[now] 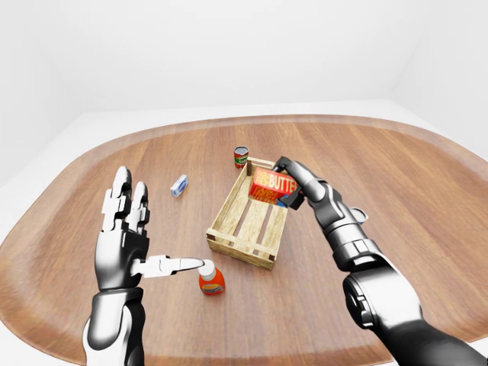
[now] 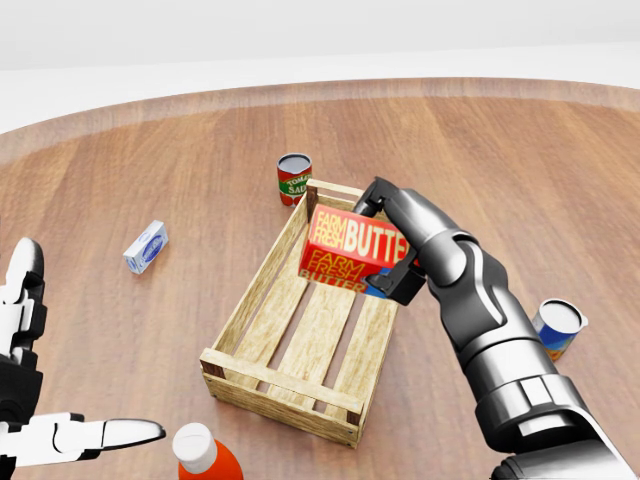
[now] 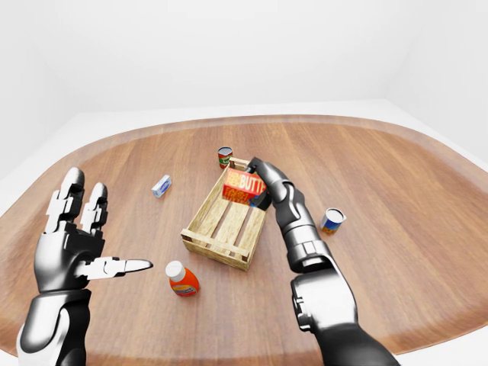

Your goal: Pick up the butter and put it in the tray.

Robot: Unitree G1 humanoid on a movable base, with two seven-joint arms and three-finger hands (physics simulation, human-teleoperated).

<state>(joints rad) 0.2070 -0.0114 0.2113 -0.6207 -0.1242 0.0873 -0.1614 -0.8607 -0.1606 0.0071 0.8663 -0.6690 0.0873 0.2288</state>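
The butter (image 2: 345, 246) is a red box with white "FARM FRESH BUTTER" lettering. My right hand (image 2: 392, 245) is shut on it and holds it tilted over the upper half of the wooden slatted tray (image 2: 236, 322) in the middle of the head view. The box hangs above the slats, between the tray's side walls. My left hand (image 1: 130, 232) is raised at the lower left with fingers spread, open and holding nothing.
A red tomato sauce can (image 2: 293, 179) stands just beyond the tray's top corner. A small blue-white carton (image 2: 146, 247) lies left of the tray. An orange bottle with a white cap (image 2: 203, 456) stands below it. A blue-orange can (image 2: 556, 328) stands right of my right forearm.
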